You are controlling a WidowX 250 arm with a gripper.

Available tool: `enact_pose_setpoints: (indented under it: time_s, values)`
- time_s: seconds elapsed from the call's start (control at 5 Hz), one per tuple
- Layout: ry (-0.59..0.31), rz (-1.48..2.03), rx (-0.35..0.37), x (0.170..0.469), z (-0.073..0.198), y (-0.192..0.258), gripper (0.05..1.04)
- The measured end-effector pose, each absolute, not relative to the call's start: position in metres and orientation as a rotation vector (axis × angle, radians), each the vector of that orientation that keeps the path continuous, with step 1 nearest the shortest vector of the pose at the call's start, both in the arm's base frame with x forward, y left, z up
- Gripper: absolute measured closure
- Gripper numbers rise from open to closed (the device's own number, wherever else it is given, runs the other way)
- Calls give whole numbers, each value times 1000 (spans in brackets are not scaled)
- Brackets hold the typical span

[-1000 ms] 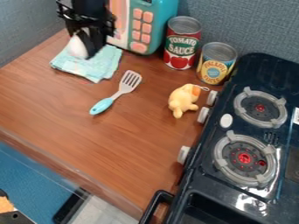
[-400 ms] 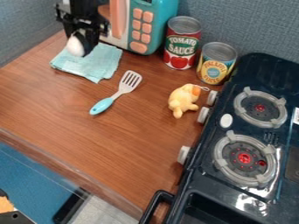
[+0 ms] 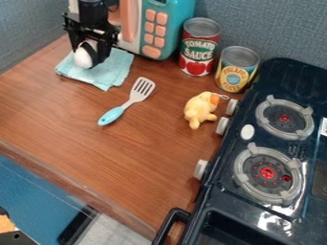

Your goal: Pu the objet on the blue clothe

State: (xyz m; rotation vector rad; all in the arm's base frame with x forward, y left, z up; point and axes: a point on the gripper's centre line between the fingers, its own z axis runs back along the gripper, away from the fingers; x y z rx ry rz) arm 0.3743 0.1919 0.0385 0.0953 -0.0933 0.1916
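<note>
Blue cloth (image 3: 115,64), rumpled, lies on the wooden counter (image 3: 134,153) toward eleven o'clock. Black gripper (image 3: 86,51) hangs over it, fingers closed on either side of a white object (image 3: 83,58); as far as the angle allows, the object is pinched between them. Object is located within the cloth's outline, toward its eleven o'clock side.

Slotted spatula (image 3: 135,98) lies apart from the cloth, at five o'clock from it, head toward one o'clock, pale blue handle toward seven. Teal toy microwave (image 3: 179,19) stands at two o'clock from the cloth. Red can (image 3: 198,50) is upright, with a yellow can (image 3: 236,71) near it at four o'clock. Yellow plush toy (image 3: 200,109) lies at three o'clock from the spatula, near the black stove (image 3: 220,191).
</note>
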Motion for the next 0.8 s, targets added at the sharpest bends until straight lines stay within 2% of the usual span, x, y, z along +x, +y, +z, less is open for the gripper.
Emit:
enact_pose_setpoints:
  time_s: [0.2, 0.4, 0.6, 0.8]
  values:
    - [-91, 196, 98, 374, 39, 192, 65]
    - [-122, 204, 102, 374, 57, 192, 74]
    - [-203, 209, 126, 375, 99, 192, 79]
    - [-211, 219, 130, 374, 103, 195, 81]
